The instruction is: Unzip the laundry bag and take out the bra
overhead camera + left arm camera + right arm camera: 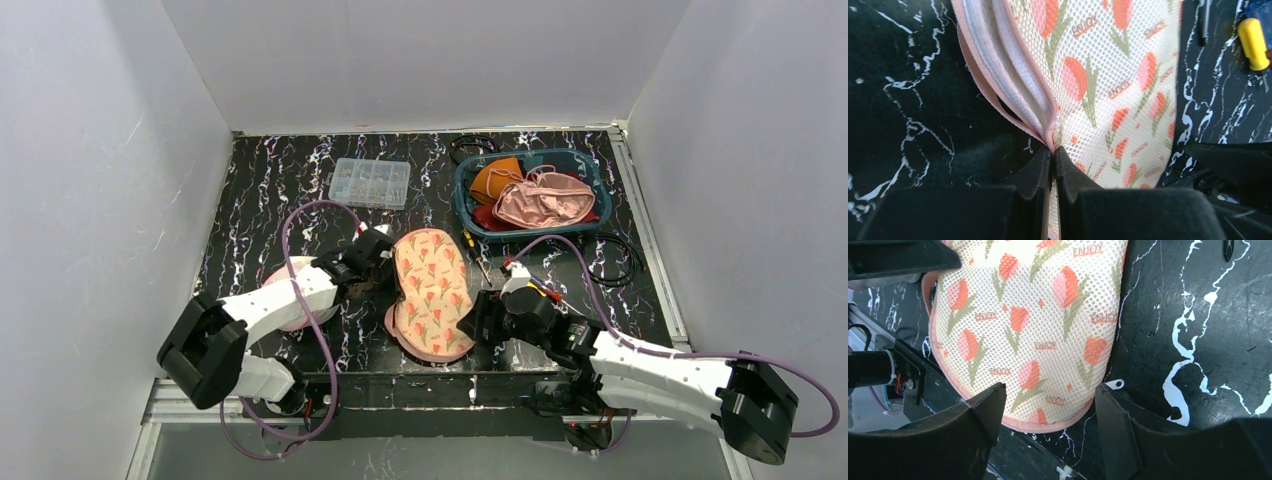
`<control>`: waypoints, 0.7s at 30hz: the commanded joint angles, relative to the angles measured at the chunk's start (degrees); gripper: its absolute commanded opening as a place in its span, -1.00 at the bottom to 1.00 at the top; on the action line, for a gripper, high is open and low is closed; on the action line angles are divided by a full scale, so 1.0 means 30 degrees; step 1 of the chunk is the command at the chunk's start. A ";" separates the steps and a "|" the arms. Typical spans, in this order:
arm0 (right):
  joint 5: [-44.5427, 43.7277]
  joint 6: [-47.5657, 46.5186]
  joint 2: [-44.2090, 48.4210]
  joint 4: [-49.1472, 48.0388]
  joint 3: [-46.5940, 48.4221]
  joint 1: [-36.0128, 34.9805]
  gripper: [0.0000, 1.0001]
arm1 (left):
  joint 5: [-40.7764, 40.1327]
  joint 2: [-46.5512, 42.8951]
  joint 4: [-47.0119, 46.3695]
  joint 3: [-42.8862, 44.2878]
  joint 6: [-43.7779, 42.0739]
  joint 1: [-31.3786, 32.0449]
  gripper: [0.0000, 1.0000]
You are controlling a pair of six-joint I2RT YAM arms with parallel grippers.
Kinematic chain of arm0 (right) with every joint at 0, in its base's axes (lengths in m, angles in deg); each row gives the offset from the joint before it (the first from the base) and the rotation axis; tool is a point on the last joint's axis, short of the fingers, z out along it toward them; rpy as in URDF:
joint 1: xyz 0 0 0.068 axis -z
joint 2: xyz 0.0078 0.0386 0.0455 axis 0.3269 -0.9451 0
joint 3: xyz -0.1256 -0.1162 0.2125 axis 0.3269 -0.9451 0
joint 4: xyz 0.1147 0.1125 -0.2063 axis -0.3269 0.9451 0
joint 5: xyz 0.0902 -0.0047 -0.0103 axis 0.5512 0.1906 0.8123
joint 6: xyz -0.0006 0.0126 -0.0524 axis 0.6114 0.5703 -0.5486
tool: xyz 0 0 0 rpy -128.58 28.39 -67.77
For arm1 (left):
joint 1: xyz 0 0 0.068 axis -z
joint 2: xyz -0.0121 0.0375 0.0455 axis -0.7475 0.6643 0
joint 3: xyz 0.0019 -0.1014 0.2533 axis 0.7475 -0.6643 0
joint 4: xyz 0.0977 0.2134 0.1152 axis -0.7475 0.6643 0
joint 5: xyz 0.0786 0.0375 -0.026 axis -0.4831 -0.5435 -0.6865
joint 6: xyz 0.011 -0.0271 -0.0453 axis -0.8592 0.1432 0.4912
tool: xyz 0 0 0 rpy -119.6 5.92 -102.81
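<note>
The laundry bag (432,290) is a cream mesh pouch printed with orange tulips and edged in pink, lying mid-table. My left gripper (385,272) is shut on the pink edge seam at the bag's left side (1053,150). Above that pinch the edge of the bag (1108,75) gapes and white layers (1008,65) show inside. I cannot tell whether they are the bra. My right gripper (487,318) stands open at the near end of the bag (1033,315), its fingertips (1049,387) either side of the rounded pink rim. A small white tab (1114,384) lies by the right finger.
A teal basket (461,195) at the back right holds orange and pink bras. A clear plastic parts box (369,182) sits behind the bag. A yellow-handled screwdriver (475,250) and a black cable loop (612,262) lie right of the bag. A pink round item (285,300) sits under the left arm.
</note>
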 commanded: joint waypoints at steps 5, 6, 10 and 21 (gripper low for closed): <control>-0.0786 -0.0169 0.1755 0.0954 0.0631 -0.0006 0.47 | -0.3425 -0.3793 0.4504 0.3622 -0.1750 -0.0083 -1.00; -0.0833 -0.0269 0.1995 0.1183 0.0803 -0.0012 0.47 | -0.3814 -0.4015 0.5005 0.4133 -0.2061 -0.0139 -1.00; -0.0990 -0.0571 0.2466 0.2069 0.1571 -0.0031 0.47 | -0.5380 -0.4458 0.6528 0.6105 -0.3058 -0.0465 -1.00; -0.0169 -0.1412 0.1722 0.1426 0.1975 -0.0024 0.47 | -0.6169 -0.3004 0.8688 1.2444 -0.5403 -0.4520 -1.00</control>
